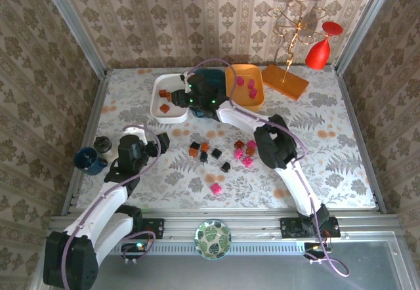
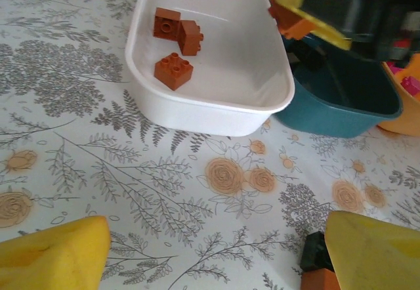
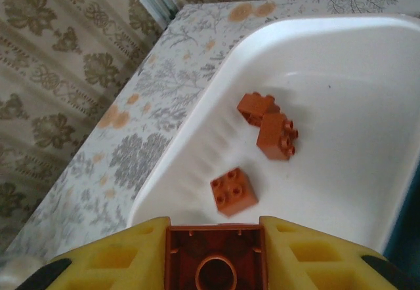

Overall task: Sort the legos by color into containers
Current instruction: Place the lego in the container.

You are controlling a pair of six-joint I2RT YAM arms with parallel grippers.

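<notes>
Item: brown-orange brick [image 3: 215, 256], clamped in my right gripper [image 3: 215, 234], hollow underside facing the wrist. White tub [image 3: 341, 60] lies directly beneath and ahead of that gripper, three matching bricks [image 3: 234, 190] inside; I judge release lands it there. Left gripper [image 2: 213, 254]: jaws apart, empty, farther from the tub.

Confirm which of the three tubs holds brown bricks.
The white tub, leftmost: three brown bricks lie inside. The orange tub holds pink ones; the teal tub shows none.
</notes>
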